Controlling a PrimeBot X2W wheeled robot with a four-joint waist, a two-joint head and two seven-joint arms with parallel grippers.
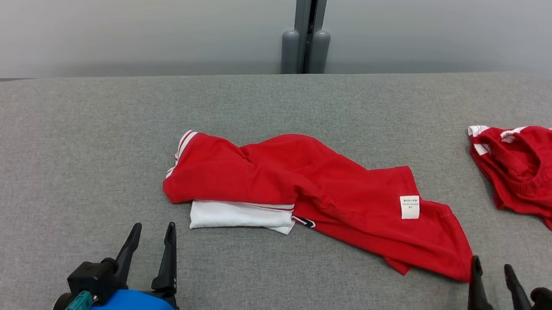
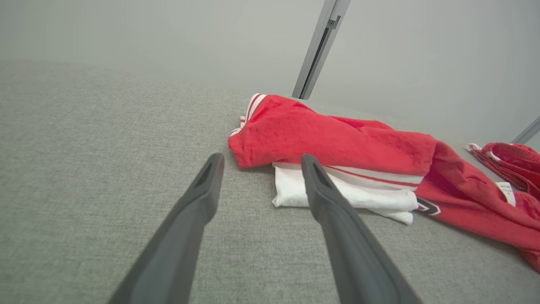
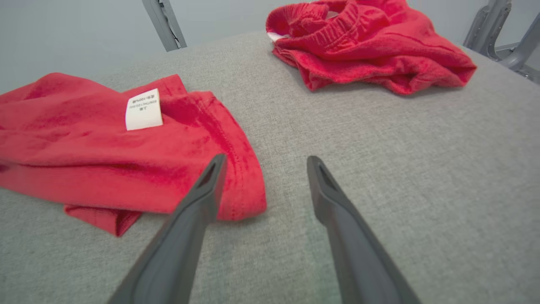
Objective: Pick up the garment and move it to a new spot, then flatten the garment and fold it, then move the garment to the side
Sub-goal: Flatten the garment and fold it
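Fingers sat nearest to me, two pairs of long dark ones at the bottom of the head view. My left gripper (image 1: 154,225) had its fingers spread wide and held nothing. My right gripper (image 1: 491,263) was spread wide too, and held nothing.

Just past them lay the crumpled red cloth shirt with white stripes (image 1: 303,182), in the middle of the soft grey cloth tabletop (image 1: 59,157). It ran long from left to right, with the left end a bit farther from me and the right end closer. It was bunched up, not flat. A folded white part (image 1: 239,215) stuck out under its near left side, and a small white tag (image 1: 409,207) showed near the right end.

The shirt's near right corner sat right by one finger of my right gripper. In the right wrist view that finger crossed over the hem, but I could not tell if it touched. My left fingers pointed at the white part, with a little bare table between. So I judged the right arm was nearer, and each arm had one end to grab.

Farther off, at the far right, sat a second bunched red garment (image 1: 531,170), well apart from the shirt. Behind the table stood a pale wall with a grey post (image 1: 307,44).
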